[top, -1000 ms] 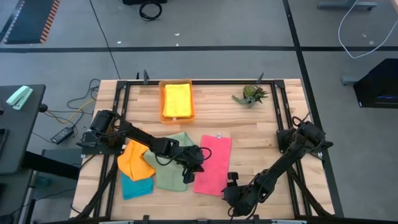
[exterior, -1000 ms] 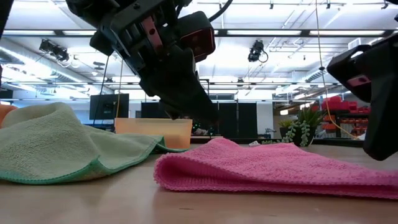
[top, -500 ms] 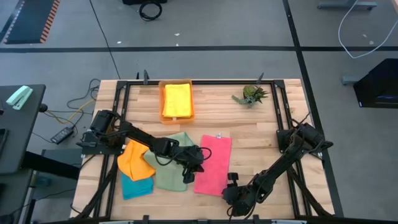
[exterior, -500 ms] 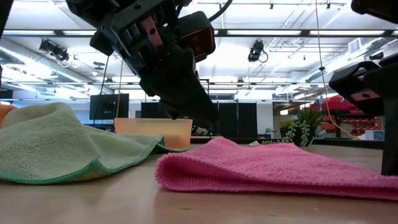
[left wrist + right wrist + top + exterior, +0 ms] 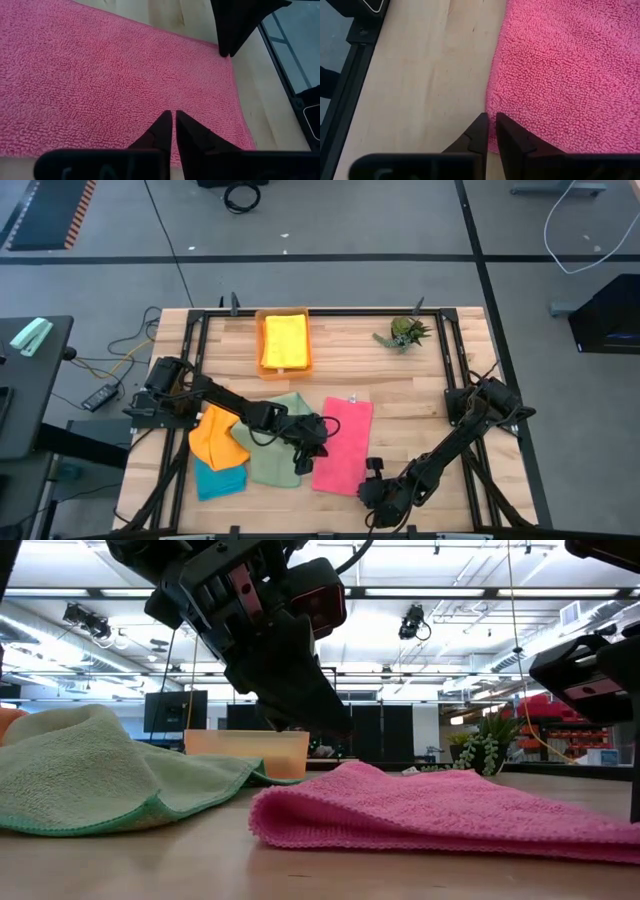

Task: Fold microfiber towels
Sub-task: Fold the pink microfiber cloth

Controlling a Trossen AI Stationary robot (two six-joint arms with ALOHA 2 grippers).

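Note:
A pink towel (image 5: 345, 445) lies flat on the table and shows up close in the low view (image 5: 450, 812). My left gripper (image 5: 318, 432) is shut, its tips (image 5: 173, 116) over the towel near its left edge. My right gripper (image 5: 372, 469) is shut, its tips (image 5: 491, 119) at the towel's edge near its near right corner. A sage green towel (image 5: 272, 448), an orange towel (image 5: 217, 436) and a teal towel (image 5: 220, 479) lie overlapping to the left. A yellow towel (image 5: 285, 338) lies in the orange tray (image 5: 262, 350). My left gripper points down at the pink towel's surface (image 5: 165, 100); I cannot tell whether it touches. My right gripper's shut fingers stand at the towel's side edge (image 5: 492, 100); I cannot tell whether they touch it.
A small spiky green plant (image 5: 403, 332) stands at the far right. A black frame (image 5: 330, 311) runs around the wooden table. Bare wood (image 5: 410, 395) shows to the right of the pink towel.
My right gripper has closed next to the pink towel's near right corner. The towel's near edge has shifted slightly. My left arm has kept still.

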